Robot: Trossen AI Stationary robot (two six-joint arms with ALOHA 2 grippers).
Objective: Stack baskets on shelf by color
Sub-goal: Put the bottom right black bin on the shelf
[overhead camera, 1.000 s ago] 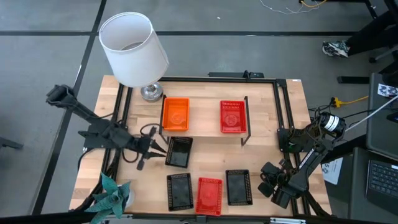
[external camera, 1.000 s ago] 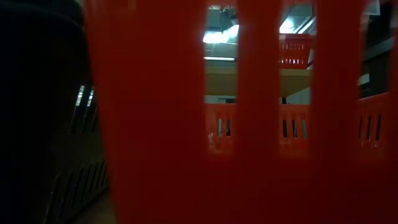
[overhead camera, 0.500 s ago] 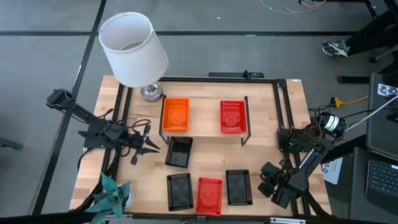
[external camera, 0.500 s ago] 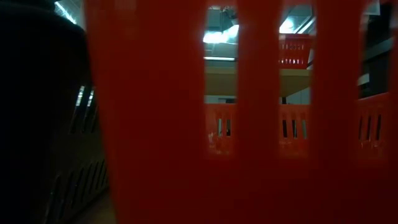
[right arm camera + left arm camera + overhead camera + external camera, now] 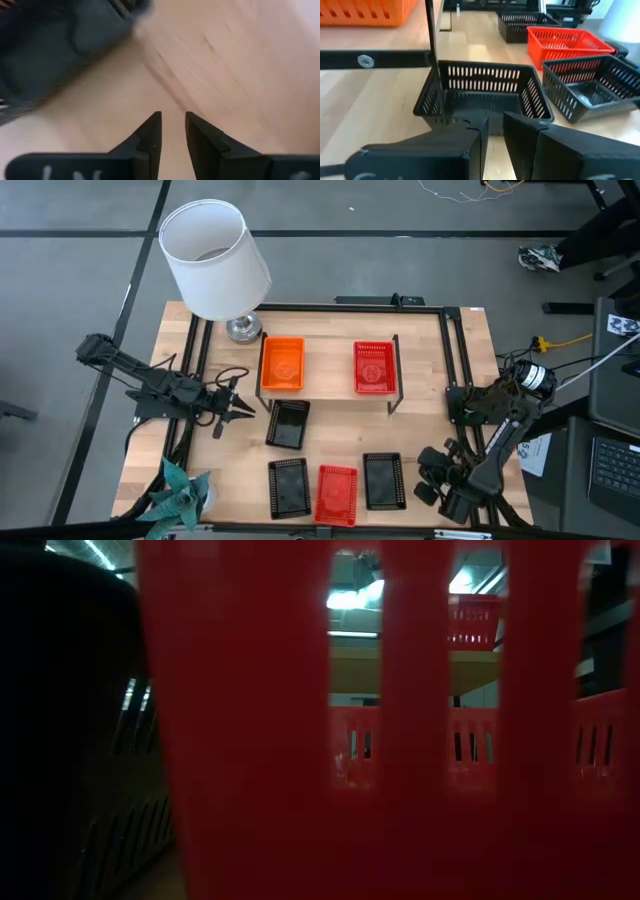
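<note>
We watch the left gripper [image 5: 237,412] back away empty, jaws slightly parted, from the black basket [image 5: 288,424] left on the table below the shelf [image 5: 330,393], unstacked; right gripper [image 5: 432,472] is moving.

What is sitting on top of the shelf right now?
On the shelf: an orange basket toward the left and a red basket toward the right. Whether more baskets are nested inside each cannot be seen from above.
</note>
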